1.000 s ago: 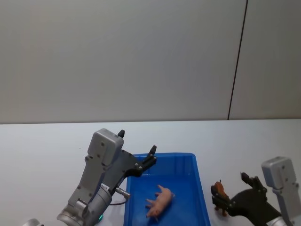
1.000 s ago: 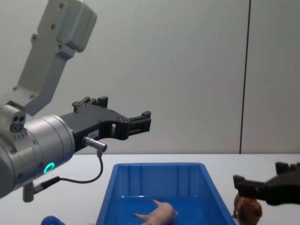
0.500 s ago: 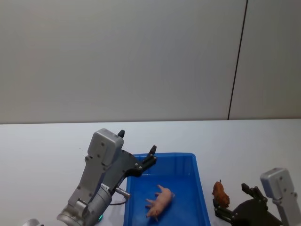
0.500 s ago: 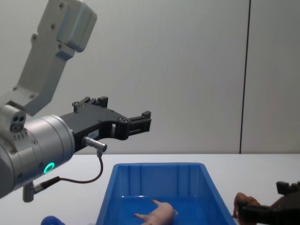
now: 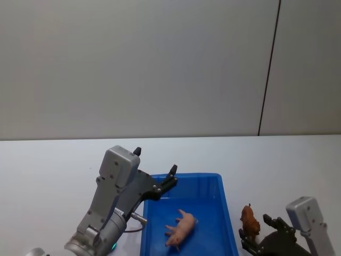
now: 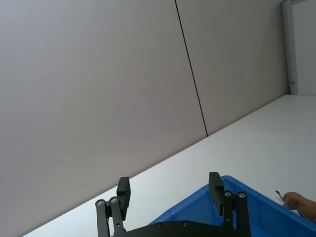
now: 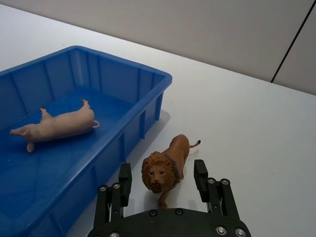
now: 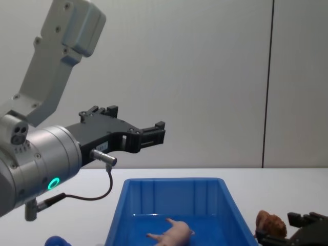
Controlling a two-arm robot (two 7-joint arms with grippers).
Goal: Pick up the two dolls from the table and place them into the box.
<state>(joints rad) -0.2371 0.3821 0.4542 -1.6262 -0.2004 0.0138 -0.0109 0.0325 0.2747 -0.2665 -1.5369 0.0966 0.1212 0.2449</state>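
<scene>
Straddling lion doll (image 7: 165, 165), R claw (image 7: 162, 172) low, open; L claw (image 6: 169, 182) open above box (image 7: 148, 74)

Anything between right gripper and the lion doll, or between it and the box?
Nothing visible. The right gripper, open, flanks the lion doll's head. Bare table lies between doll and box; only the box wall must be cleared. Left gripper hangs open over the box's corner.

No legible text, label, brand, number or sign anywhere in view
</scene>
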